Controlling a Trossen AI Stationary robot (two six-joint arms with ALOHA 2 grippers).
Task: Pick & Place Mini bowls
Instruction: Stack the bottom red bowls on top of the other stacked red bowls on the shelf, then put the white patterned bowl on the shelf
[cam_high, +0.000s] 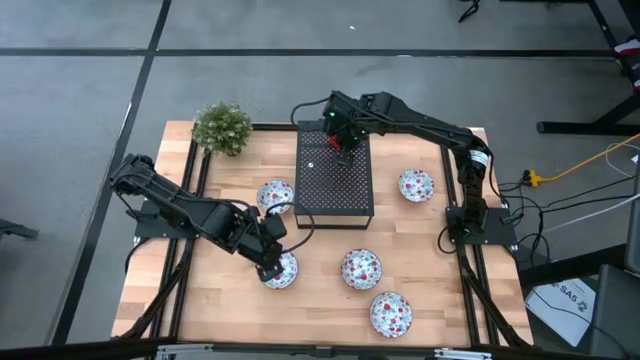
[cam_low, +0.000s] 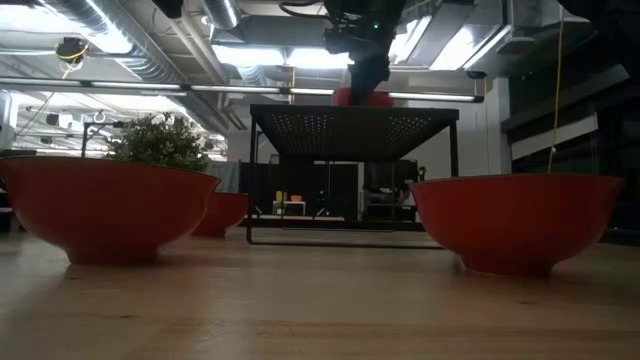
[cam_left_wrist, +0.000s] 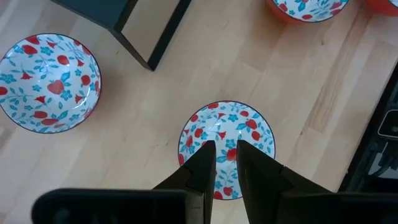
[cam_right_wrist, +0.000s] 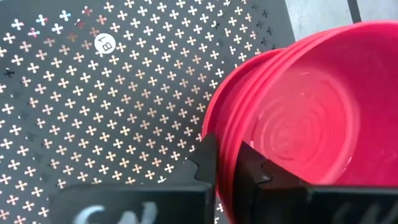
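A plant (cam_high: 222, 127) is standing at the far left corner of the table (cam_high: 430, 270). The left gripper (cam_high: 272, 268) is hanging over the near-left floral bowl (cam_high: 283, 271), fingers narrowly parted above its rim. Four more floral bowls are lying around: one (cam_high: 274, 194) just left of the box (cam_high: 335, 176), two (cam_high: 361, 268) (cam_high: 390, 313) nearer, one (cam_high: 416, 185) right. The right gripper (cam_high: 336, 141) is pinching the rim of stacked red bowls (cam_right_wrist: 298, 124) over the box's far end.
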